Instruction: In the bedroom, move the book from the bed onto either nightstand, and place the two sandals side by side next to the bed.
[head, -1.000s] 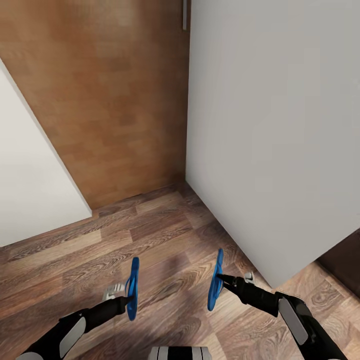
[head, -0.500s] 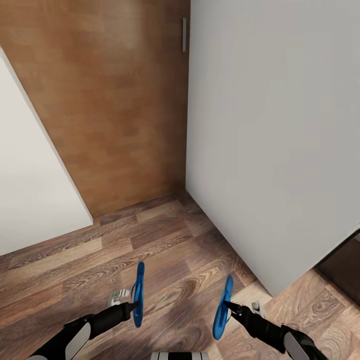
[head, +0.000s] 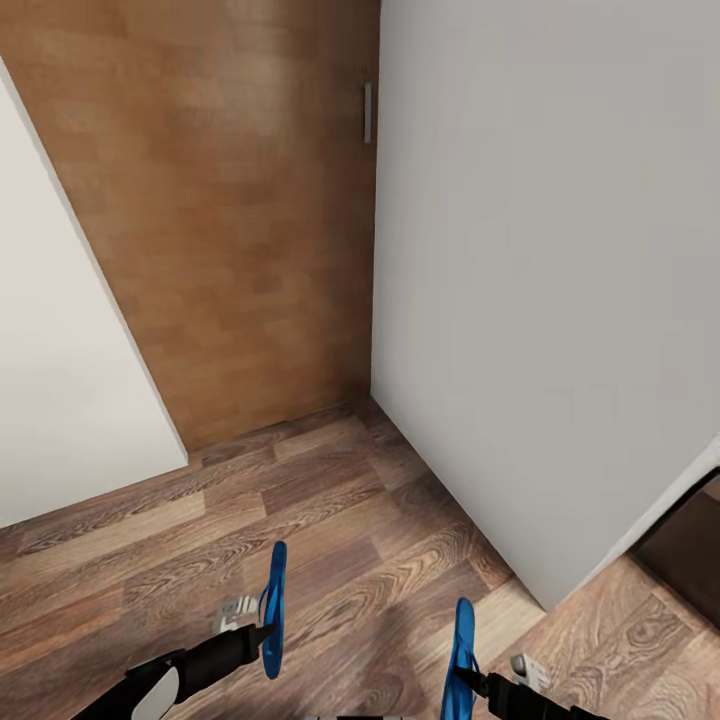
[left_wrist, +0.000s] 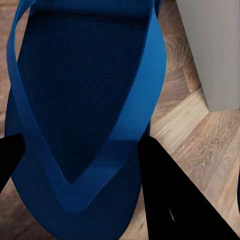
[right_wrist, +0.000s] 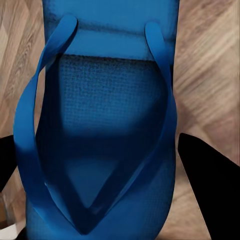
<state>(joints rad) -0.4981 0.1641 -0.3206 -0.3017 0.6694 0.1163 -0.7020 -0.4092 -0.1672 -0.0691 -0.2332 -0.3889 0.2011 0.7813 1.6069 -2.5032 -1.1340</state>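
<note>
- Two sandals, one in each of my grippers, both held on edge above the floor.
- My left gripper is clamped on the left sandal; its strap and sole show close up in the left wrist view.
- My right gripper pinches the right sandal, seen close up in the right wrist view.
- A wooden door stands ahead, with a white wall to its right.

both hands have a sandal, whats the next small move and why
Probably keep carrying and steer round the white wall toward the opening at the right. Each sandal hangs edge-on, one in the left gripper, one in the right gripper, above bare wood floor with a wooden door ahead.
</note>
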